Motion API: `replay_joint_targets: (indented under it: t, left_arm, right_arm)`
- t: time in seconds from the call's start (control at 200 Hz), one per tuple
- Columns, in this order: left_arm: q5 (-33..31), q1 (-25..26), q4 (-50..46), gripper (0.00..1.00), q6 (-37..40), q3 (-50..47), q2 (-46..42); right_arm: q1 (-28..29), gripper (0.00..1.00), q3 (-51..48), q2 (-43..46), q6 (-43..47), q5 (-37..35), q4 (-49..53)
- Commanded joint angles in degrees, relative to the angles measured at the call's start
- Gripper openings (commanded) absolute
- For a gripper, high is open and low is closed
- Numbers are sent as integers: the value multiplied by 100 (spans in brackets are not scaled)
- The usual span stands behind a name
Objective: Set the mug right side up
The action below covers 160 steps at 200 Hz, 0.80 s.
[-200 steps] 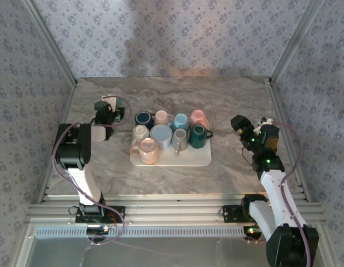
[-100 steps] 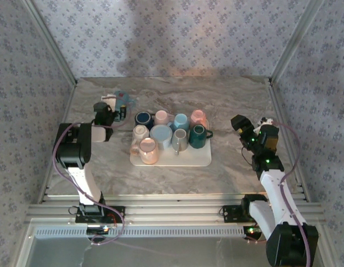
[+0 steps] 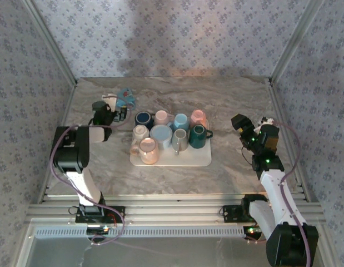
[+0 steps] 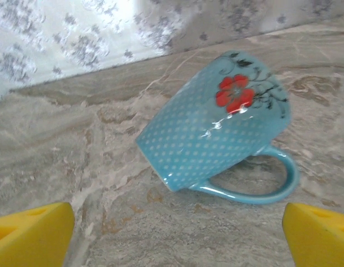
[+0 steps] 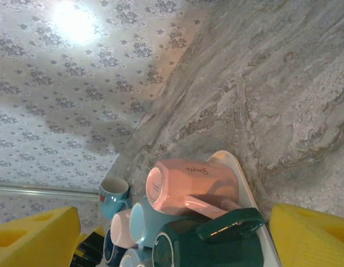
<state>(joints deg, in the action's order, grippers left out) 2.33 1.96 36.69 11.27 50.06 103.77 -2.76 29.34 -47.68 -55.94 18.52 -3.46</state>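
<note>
The mug [image 4: 216, 133] is light blue with white dots and a red flower. It rests tilted on the marble table, its narrow base end and its handle [image 4: 260, 181] down and its mouth raised to the right. It shows small at the far left [image 3: 125, 95], and its open mouth shows from the right wrist [image 5: 113, 193]. My left gripper [image 4: 177, 245] is open just short of the mug, one yellow fingertip [image 4: 33, 233] on each side, touching nothing. In the top view the left gripper [image 3: 119, 109] sits near the mug. My right gripper [image 5: 172, 239] hangs open and empty at the right [image 3: 237, 120].
A white tray [image 3: 199, 158] in the middle of the table carries several mugs, among them a pink one [image 5: 188, 183] turned bottom up and a dark green one [image 3: 197, 136]. Patterned walls close in the table on three sides.
The left jaws have opened wide and let go of the blue mug. It now sits a little farther back and tilted on the table. The right arm has not moved.
</note>
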Motion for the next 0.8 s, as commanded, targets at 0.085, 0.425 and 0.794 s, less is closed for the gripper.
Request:
replay_joint_targets:
  t: [0.085, 0.425, 0.794]
  left_arm:
    - [1226, -219, -2613, 97, 1342, 1209, -557]
    - [1761, -354, -6238, 97, 3606, 4361, 932]
    - [1383, -336, -7523, 96, 4215, 6503, 2392]
  right_arm:
    - [-61, 91, 336, 5, 426, 191, 703]
    - [-387, 92, 815, -594, 1111, 1274, 1261]
    - [-103, 92, 1562, -1905, 622, 3236, 827]
